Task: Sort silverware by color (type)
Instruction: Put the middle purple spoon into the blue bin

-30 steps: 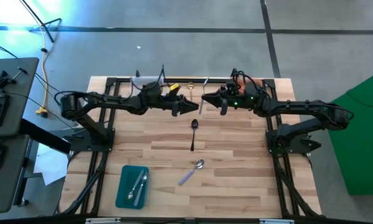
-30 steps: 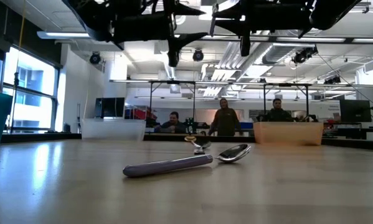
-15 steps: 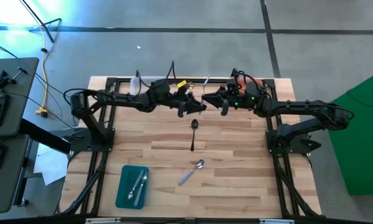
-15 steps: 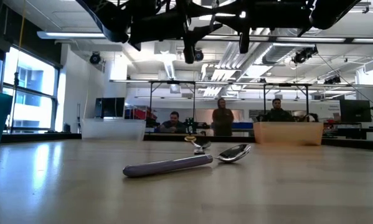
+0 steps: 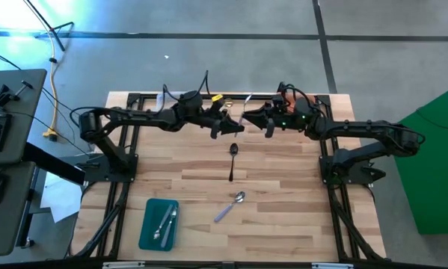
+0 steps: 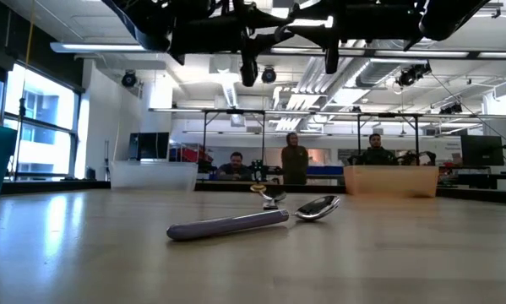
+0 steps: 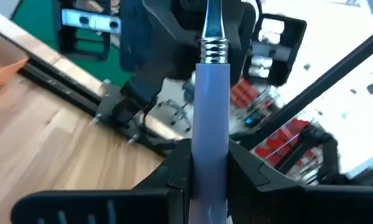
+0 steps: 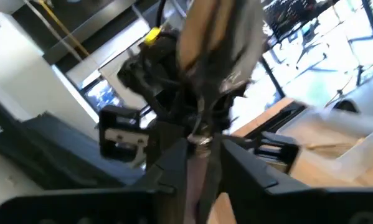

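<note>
A silver spoon with a pale lilac handle (image 5: 244, 116) is held in the air over the table's far middle, between both grippers. My left gripper (image 5: 237, 128) comes from the left and is shut on the handle (image 7: 210, 124). My right gripper (image 5: 247, 118) comes from the right and is opening to let go of the same spoon near its ridged neck (image 8: 202, 143). A black spoon (image 5: 232, 161) lies flat on the table below them. Another lilac-handled silver spoon (image 5: 229, 207) lies nearer the front, also seen in the low view (image 6: 236, 224). My left gripper pinches the lilac handle (image 7: 210, 163) between its two fingers (image 7: 181, 167), below the ridged neck (image 7: 214, 50). The fingers point level from the table's left and lie across the spoon, which is lifted clear of the table. My right gripper has the spoon between its two fingers (image 8: 174, 158) just below the ridged neck (image 8: 202, 143). It points level from the table's right, across the spoon. The bowl (image 8: 217, 37) sticks out past the fingers.
A teal tray (image 5: 150, 235) with silver spoons (image 5: 164, 222) stands at the front left. A clear tray (image 6: 154, 175) and an orange tray (image 6: 390, 180) stand along the far edge. People stand in the room beyond the table.
My left gripper has moved toward the table's right, up to the spoon in my right gripper, rolled a little, and taken hold of the lilac handle. The right arm and the spoon have kept still.
</note>
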`<action>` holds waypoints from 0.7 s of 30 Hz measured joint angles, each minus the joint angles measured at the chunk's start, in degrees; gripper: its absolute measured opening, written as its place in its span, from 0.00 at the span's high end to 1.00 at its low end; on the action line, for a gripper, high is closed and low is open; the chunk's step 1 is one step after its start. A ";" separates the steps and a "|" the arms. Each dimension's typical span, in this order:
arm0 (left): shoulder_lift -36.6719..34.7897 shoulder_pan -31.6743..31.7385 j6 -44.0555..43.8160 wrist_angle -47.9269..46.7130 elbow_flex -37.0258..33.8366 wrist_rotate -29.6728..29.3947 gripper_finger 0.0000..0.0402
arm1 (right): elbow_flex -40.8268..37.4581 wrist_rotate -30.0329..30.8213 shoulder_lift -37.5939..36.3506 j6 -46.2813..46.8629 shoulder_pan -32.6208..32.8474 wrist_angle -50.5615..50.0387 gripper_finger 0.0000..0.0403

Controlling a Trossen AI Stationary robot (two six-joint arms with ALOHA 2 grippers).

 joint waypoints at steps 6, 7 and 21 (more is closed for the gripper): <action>-3.75 0.80 5.97 -11.82 0.24 -0.37 0.88 | 3.75 2.71 0.17 -0.73 -0.70 -0.60 0.63; -4.66 0.81 6.63 -13.66 0.25 -0.52 0.88 | 4.66 2.76 0.20 -1.52 -0.83 -1.16 0.61; -28.34 -13.85 -0.27 -68.92 0.09 -17.09 0.88 | 15.25 -2.44 -0.42 -10.97 -5.61 -16.12 0.82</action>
